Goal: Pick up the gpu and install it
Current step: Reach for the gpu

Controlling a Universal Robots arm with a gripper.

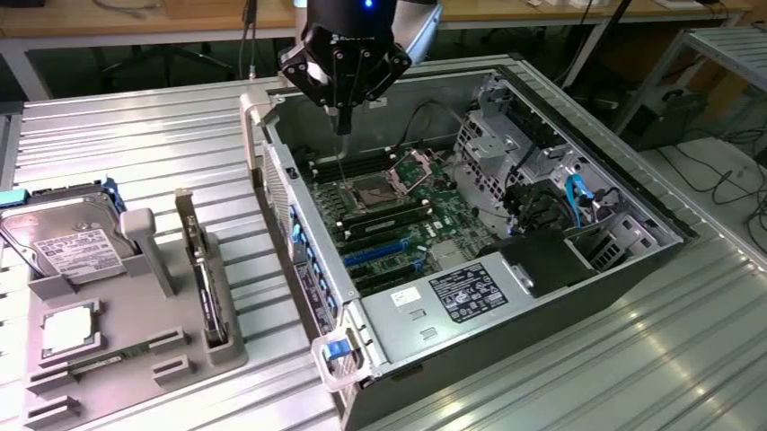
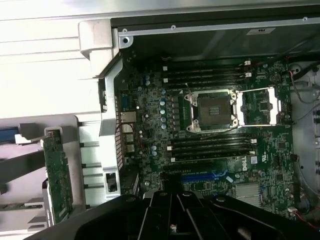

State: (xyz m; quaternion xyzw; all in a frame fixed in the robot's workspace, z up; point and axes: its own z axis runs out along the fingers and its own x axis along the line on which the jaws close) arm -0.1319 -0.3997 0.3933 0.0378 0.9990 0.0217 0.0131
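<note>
Hovering at upper centre of the exterior view, above the motherboard (image 1: 396,211) in the open computer case (image 1: 504,368): gripper (image 1: 344,121), pinched fully shut, holding nothing. Standing upright in the grey holder (image 1: 132,368) at lower left, well apart: gpu (image 1: 207,287). Not yet picked up; blue expansion slots (image 1: 372,254) unfilled; 0 steps done.

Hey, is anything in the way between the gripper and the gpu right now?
Only the case wall. The shut gripper hangs over the motherboard, while the gpu stands upright in the holder outside that wall, on the exterior view's left. Nothing covers the gpu from above.
</note>
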